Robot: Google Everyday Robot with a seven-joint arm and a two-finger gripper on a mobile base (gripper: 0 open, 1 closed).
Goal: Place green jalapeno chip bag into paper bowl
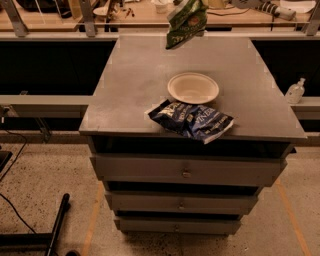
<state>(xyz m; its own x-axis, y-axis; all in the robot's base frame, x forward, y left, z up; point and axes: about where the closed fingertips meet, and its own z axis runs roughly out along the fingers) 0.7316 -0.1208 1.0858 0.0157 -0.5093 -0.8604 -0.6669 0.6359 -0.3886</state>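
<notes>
The green jalapeno chip bag (pixel 186 22) hangs in the air over the far edge of the grey cabinet top (pixel 135 75). It hangs from my gripper (pixel 194 4), which is at the top edge of the view and mostly cut off. The paper bowl (pixel 193 88) sits empty on the cabinet top, nearer to the camera than the bag and slightly to its right. The bag is well above the bowl and does not touch it.
A larger dark-blue chip bag (pixel 192 120) lies at the cabinet's front edge, touching the bowl's near rim. Drawers (pixel 185 172) are below. A clear pump bottle (pixel 295 91) stands on the right ledge. A cluttered workbench (pixel 135 12) runs behind. A black stand leg (pixel 56 225) lies on the floor at left.
</notes>
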